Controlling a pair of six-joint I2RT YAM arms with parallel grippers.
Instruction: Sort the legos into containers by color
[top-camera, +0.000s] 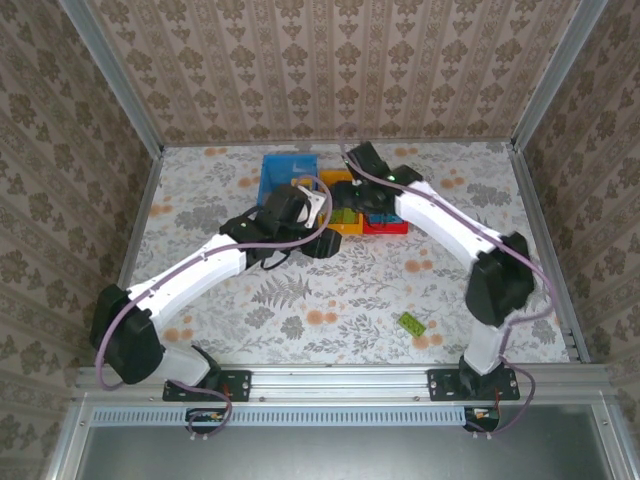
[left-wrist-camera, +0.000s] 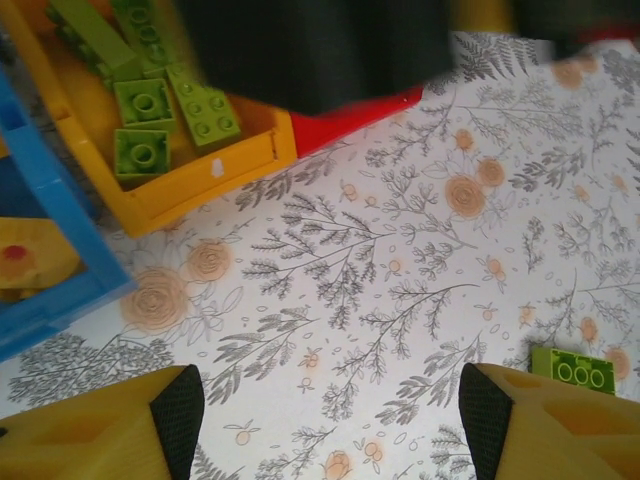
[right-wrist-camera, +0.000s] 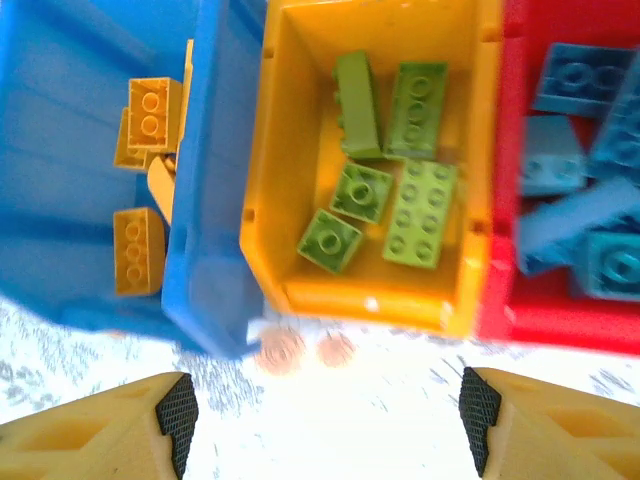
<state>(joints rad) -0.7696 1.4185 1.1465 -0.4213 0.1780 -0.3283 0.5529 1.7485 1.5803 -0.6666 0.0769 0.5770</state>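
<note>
Three bins stand side by side at the table's far middle. The blue bin (right-wrist-camera: 215, 200) holds orange legos (right-wrist-camera: 150, 115). Several lime green legos (right-wrist-camera: 420, 210) lie in the orange-yellow bin (right-wrist-camera: 370, 300), and blue legos (right-wrist-camera: 580, 80) lie in the red bin (right-wrist-camera: 500, 200). One lime green brick (top-camera: 411, 323) lies loose on the table at the near right, also at the left wrist view's lower right (left-wrist-camera: 572, 368). My left gripper (left-wrist-camera: 330, 420) hangs open and empty over bare tablecloth just in front of the bins. My right gripper (right-wrist-camera: 325, 420) is open and empty at the bins' edge.
Both arms reach in over the bins (top-camera: 345, 215) and partly cover them from above. The table (top-camera: 330, 300) has a floral cloth, and patterned walls with metal posts enclose it on three sides.
</note>
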